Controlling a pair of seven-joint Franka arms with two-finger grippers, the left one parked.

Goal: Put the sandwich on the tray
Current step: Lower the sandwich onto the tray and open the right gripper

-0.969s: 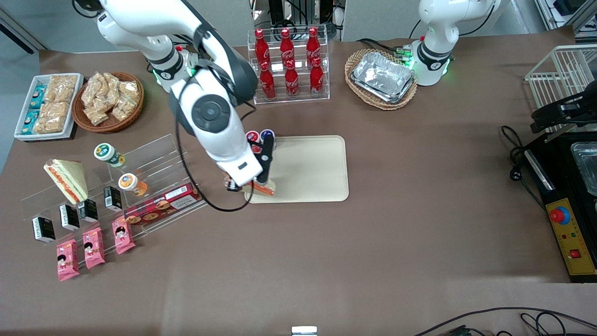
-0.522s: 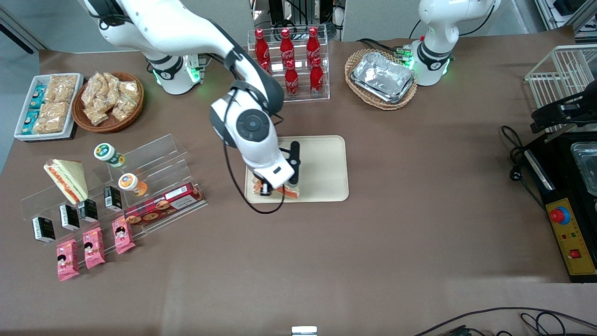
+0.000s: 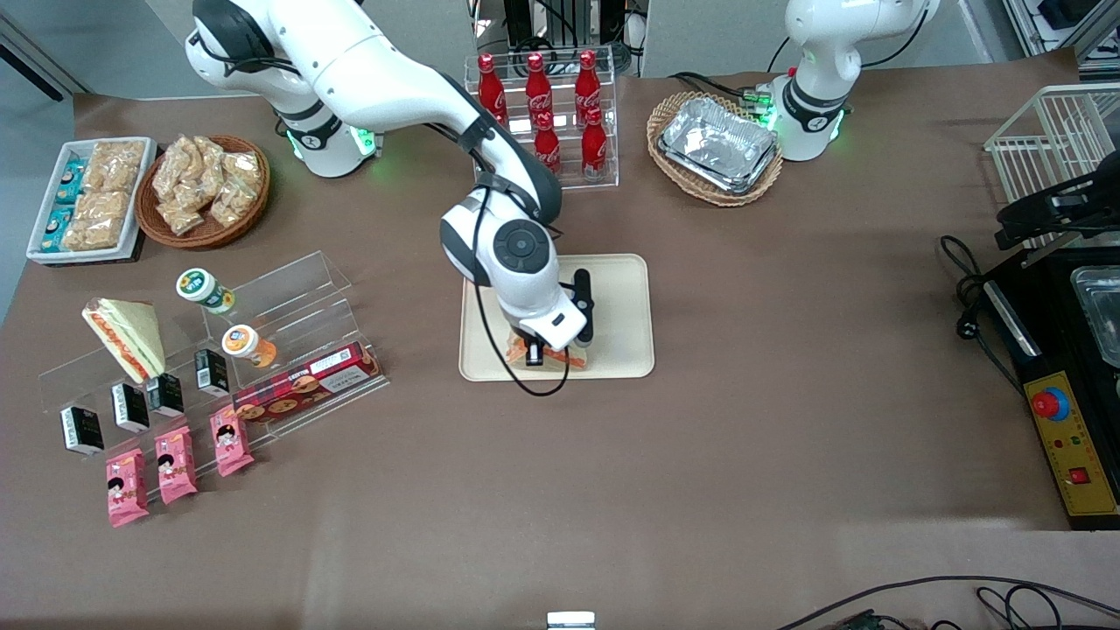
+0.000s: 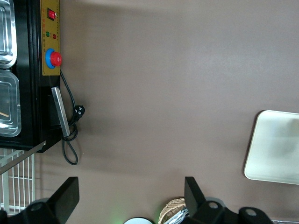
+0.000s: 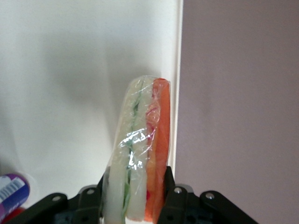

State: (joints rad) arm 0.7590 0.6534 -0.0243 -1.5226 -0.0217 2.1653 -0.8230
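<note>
Tool (image 5: 133, 196) pinches the sandwich (image 5: 140, 149) over the tray (image 3: 612, 297) — wrist view alone shows its clear wrap.

sandwich (image 5: 140, 154): pale white bread, orange-red band, thin green line, clear wrap
tray (image 3: 621, 306): plain cream-beige
gripper (image 5: 135, 198): black, holding the sandwich over the tray
cola bottles (image 3: 538, 109): red, white lettering
table (image 3: 560, 490): brown

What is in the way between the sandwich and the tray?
Nothing visible. The pincer grips the sandwich over the tray, near its edge nearer the front camera, with bare tray under it.
</note>
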